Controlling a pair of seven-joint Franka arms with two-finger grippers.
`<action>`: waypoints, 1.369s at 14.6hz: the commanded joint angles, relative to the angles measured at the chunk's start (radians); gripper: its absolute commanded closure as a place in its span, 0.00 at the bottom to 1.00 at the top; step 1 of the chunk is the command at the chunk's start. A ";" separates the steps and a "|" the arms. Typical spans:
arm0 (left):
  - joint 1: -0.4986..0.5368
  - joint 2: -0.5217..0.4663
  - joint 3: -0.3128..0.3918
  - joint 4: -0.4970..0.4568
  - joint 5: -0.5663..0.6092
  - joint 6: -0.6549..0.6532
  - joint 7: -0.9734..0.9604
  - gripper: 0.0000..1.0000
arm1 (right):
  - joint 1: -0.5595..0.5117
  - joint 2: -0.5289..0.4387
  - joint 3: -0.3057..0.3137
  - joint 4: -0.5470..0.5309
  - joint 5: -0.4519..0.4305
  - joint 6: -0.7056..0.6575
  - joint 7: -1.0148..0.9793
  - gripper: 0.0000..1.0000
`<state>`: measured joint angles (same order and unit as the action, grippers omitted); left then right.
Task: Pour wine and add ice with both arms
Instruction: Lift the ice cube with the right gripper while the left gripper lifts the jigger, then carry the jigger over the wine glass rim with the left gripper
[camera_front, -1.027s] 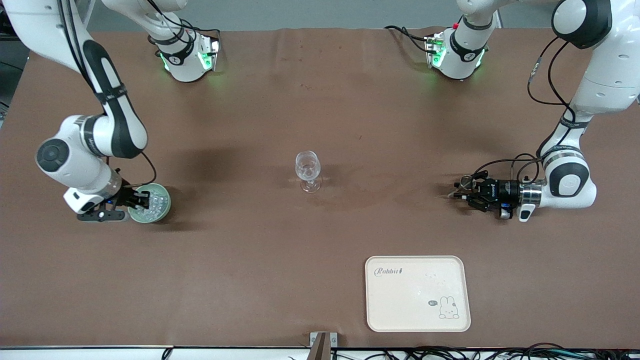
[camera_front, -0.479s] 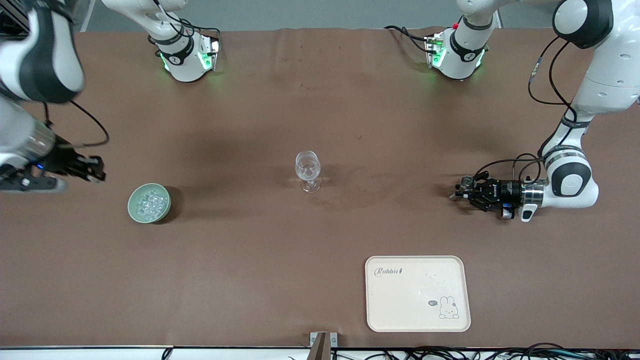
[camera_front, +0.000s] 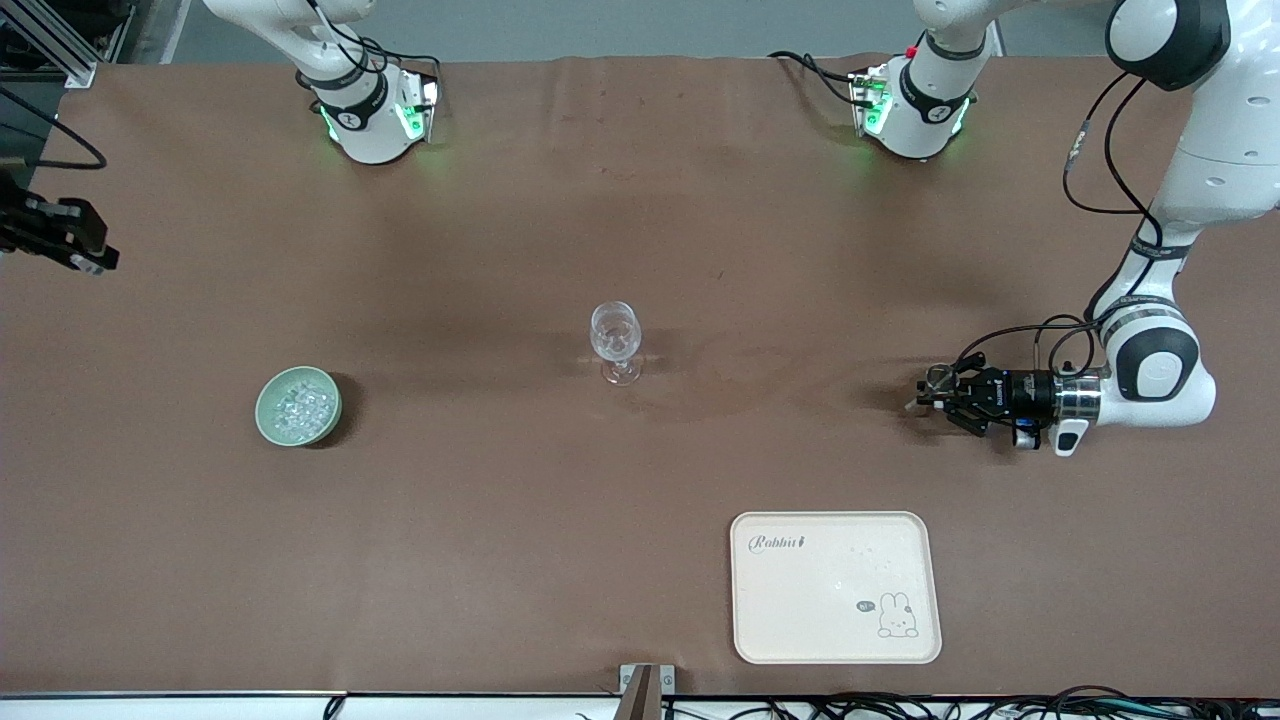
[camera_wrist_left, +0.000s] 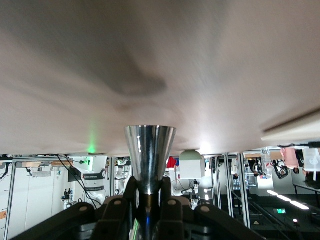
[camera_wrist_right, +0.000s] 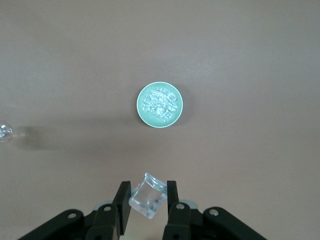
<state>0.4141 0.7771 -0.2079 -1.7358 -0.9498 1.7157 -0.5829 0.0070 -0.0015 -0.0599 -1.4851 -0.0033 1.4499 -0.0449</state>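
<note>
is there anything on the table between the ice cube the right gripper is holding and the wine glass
Nothing visible. The right gripper, shut on an ice cube, is up at the right arm's end of the table; only bare table lies toward the wine glass. The ice bowl sits off that line.

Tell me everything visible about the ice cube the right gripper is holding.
The ice cube is one clear, glassy block with glinting edges, roughly cubic and tilted on a corner. It sits pinched between the black fingers of the right gripper, which is shut on it, high above the table. In the right wrist view it is over bare brown table, short of the green bowl of ice below. Nothing else touches it.
</note>
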 joint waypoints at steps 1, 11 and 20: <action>-0.011 -0.059 -0.034 -0.014 -0.044 0.008 -0.064 0.98 | 0.005 -0.017 0.002 -0.015 0.008 -0.008 0.019 0.97; -0.136 -0.186 -0.215 0.001 -0.044 0.235 -0.386 0.99 | -0.004 -0.011 -0.003 -0.018 0.011 0.006 0.013 0.96; -0.386 -0.283 -0.214 -0.005 -0.020 0.439 -0.646 0.99 | 0.005 -0.015 -0.001 -0.020 0.011 -0.002 0.014 0.96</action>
<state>0.0585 0.5372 -0.4292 -1.7171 -0.9737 2.1205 -1.1902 0.0073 -0.0012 -0.0623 -1.4886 -0.0031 1.4417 -0.0447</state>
